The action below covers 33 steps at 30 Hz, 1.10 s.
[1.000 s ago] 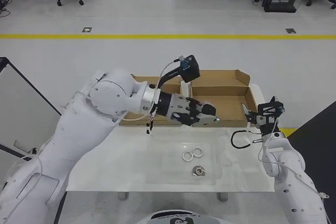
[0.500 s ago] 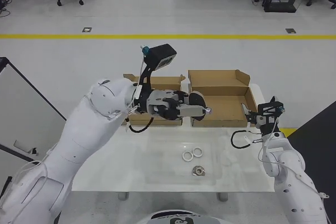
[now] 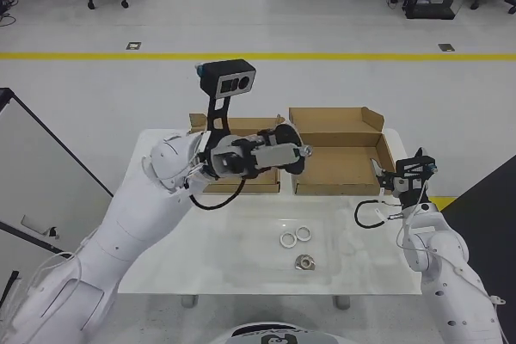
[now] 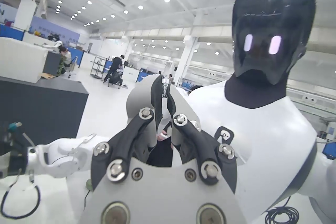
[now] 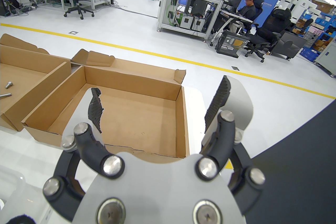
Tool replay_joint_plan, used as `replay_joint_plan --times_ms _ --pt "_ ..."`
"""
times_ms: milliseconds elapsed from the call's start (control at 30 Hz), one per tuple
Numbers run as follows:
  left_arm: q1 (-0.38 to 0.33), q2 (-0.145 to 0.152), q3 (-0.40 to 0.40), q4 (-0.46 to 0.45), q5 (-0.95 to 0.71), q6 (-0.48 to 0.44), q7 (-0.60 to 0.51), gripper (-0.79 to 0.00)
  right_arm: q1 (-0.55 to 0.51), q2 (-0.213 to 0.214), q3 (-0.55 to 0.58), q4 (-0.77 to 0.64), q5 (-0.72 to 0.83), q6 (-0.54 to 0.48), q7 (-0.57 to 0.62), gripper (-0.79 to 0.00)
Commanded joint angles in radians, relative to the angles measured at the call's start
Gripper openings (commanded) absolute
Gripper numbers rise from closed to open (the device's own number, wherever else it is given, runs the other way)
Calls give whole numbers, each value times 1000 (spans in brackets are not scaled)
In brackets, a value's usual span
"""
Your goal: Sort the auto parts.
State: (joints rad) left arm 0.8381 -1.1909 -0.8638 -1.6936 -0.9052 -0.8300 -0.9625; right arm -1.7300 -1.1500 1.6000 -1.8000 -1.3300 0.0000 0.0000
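Observation:
My left gripper (image 4: 163,93) is shut on a small threaded metal bolt (image 4: 164,85), whose tip sticks out past the fingertips. In the top view the left gripper (image 3: 299,152) hangs above the gap between the left cardboard box (image 3: 256,128) and the right cardboard box (image 3: 340,163), turned upward. My right gripper (image 5: 160,101) is open and holds nothing; it stands at the right box's (image 5: 136,109) outer edge (image 3: 402,178). Two bolts (image 5: 8,84) lie in the left box (image 5: 29,70). Two white rings (image 3: 295,236) and a metal flanged part (image 3: 304,262) lie on the table.
The rings and the metal part rest in a shallow clear tray (image 3: 258,258) on the white table (image 3: 172,249). Both boxes stand along the table's far edge with flaps raised. A dark panel (image 3: 499,215) borders the table's right side.
My left arm has drawn back from the right box toward the gap between the boxes, and its wrist has rolled upward with the bolt held. The right arm has not moved.

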Motion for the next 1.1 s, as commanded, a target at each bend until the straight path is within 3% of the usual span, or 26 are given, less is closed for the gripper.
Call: replay_joint_plan --times_ms 0,367,633,833,1067 --pt "-2 -8 9 3 -71 -10 -17 -785 0 0 0 0 0 0 0 0" --pt "30 -56 -13 -48 -379 41 -69 -785 0 0 0 0 0 0 0 0" --pt "86 -112 -78 -64 -560 137 -165 -785 0 0 0 0 0 0 0 0" --pt "113 -154 -133 -31 -515 193 -221 -785 0 0 0 0 0 0 0 0" --pt "118 -182 -171 10 -300 190 -218 -785 0 0 0 0 0 0 0 0"
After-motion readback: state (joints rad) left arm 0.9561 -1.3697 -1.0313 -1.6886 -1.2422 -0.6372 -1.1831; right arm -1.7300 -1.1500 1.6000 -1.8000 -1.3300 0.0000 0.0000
